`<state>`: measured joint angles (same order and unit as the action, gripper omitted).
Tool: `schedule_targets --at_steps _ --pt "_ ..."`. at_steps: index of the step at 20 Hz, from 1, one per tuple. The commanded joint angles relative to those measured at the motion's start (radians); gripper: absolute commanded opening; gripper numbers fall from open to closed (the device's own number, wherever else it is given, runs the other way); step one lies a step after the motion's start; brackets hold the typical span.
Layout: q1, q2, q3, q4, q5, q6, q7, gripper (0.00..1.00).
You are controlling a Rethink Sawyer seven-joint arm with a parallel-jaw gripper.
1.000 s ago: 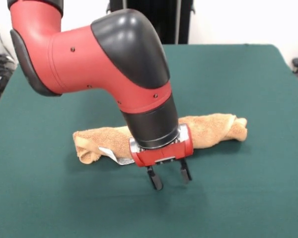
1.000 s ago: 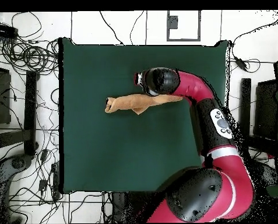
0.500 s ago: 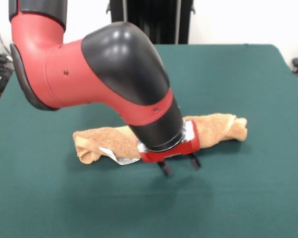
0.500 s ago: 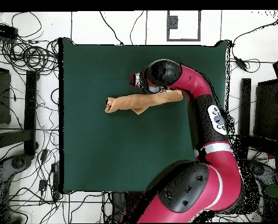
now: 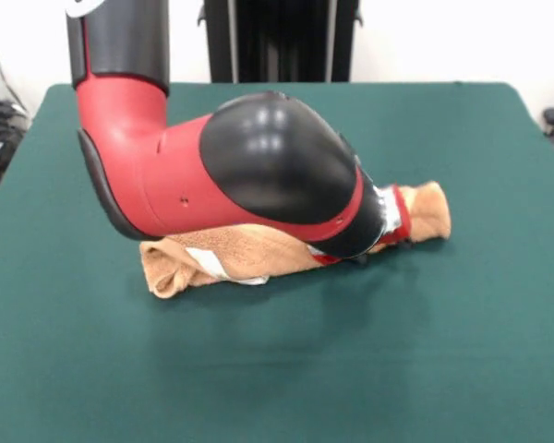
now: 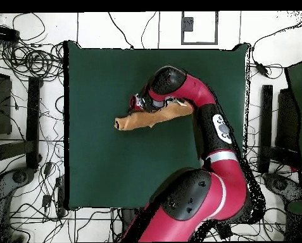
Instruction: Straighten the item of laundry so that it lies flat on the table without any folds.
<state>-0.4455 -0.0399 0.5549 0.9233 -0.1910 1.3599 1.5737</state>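
Note:
The item of laundry, a light orange-tan towel (image 5: 189,261), lies bunched into a long roll across the middle of the dark green table (image 5: 462,360). Its white label (image 5: 209,262) shows near the left end. My arm leans low over the roll and hides its middle. The gripper (image 5: 399,221) sits at the towel's right end, against the cloth, mostly hidden by the wrist. In the overhead view the towel (image 6: 140,119) lies slanted on the table (image 6: 102,164), with the gripper (image 6: 137,104) at its upper edge near the left end.
The arm's big black elbow (image 5: 277,157) hangs just above the table's middle. A black stand (image 5: 277,41) rises behind the far edge. Cables (image 6: 26,60) and equipment lie on the floor around the table.
The arm has tipped over and stayed low over the towel, and the gripper has swung to the roll's right end in the front view. The towel has shifted and now lies slightly slanted.

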Motion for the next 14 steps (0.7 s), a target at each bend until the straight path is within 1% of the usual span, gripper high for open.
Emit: schedule_targets --at_steps 1,5,6,7,9,12,14 --pt "0.055 0.096 -0.012 0.031 0.025 0.111 0.021 1.00" --pt "0.046 0.082 -0.016 0.062 0.027 0.096 0.022 1.00" --pt "0.049 0.086 -0.018 0.054 0.028 0.099 0.023 1.00" --pt "0.053 0.088 -0.022 0.048 0.025 0.095 0.027 1.00" --pt "0.053 0.072 -0.040 0.067 0.021 0.079 0.052 1.00" --pt "0.056 0.015 -0.087 0.121 -0.009 0.002 0.112 1.00" --pt "0.061 -0.073 -0.139 0.192 -0.053 -0.099 0.162 1.00"
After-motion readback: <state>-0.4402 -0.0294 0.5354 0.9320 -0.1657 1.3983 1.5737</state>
